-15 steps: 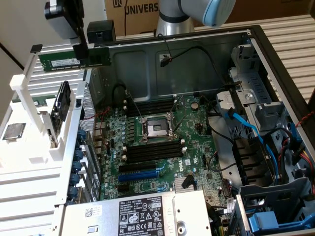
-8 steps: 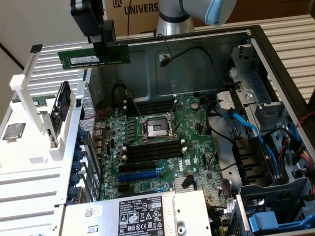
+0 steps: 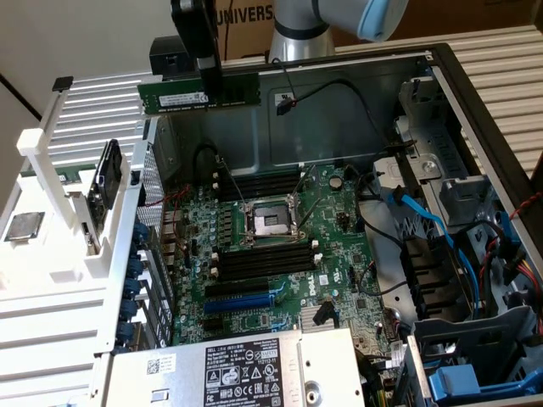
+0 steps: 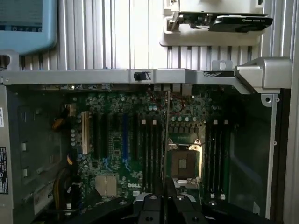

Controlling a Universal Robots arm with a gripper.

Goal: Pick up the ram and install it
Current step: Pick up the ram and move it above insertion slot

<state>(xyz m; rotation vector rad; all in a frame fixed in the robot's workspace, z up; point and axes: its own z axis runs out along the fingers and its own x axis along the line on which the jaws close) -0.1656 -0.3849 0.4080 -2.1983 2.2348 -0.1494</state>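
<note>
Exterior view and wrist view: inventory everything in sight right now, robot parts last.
ram: one, green, held in the air above the case.
computer case: one, grey, open, centre.
motherboard: one, green, on the case floor.
memory slots: two banks, black, either side of the processor socket.
processor socket: one, silver-framed, mid-board.
power supply: one, silver, exterior view's bottom edge.
cables: several, blue, exterior view's right.
white rack: one, exterior view's left, carrying a black card and a silver chip.
arm: one, silver with blue cap, behind the case.
gripper: one, black, shut on the ram.
</note>
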